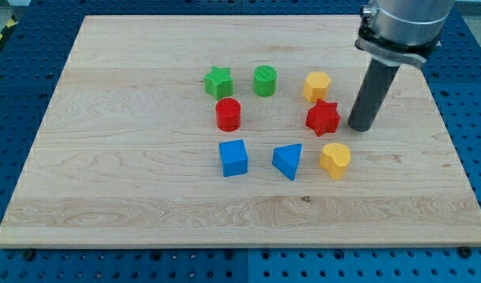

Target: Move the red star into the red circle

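One gap: my tip (360, 126) right of red star (323, 118) | red circle (228, 115) left

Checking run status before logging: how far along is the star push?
Done: my tip is placed just to the view's right of the red star, on the side away from the red circle. In hand: the leftward push. Left: all the travel; star and circle are apart, nothing between them.

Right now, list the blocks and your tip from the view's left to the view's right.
Green star → red circle → blue cube → green circle → blue triangle → yellow hexagon → red star → yellow heart → my tip.
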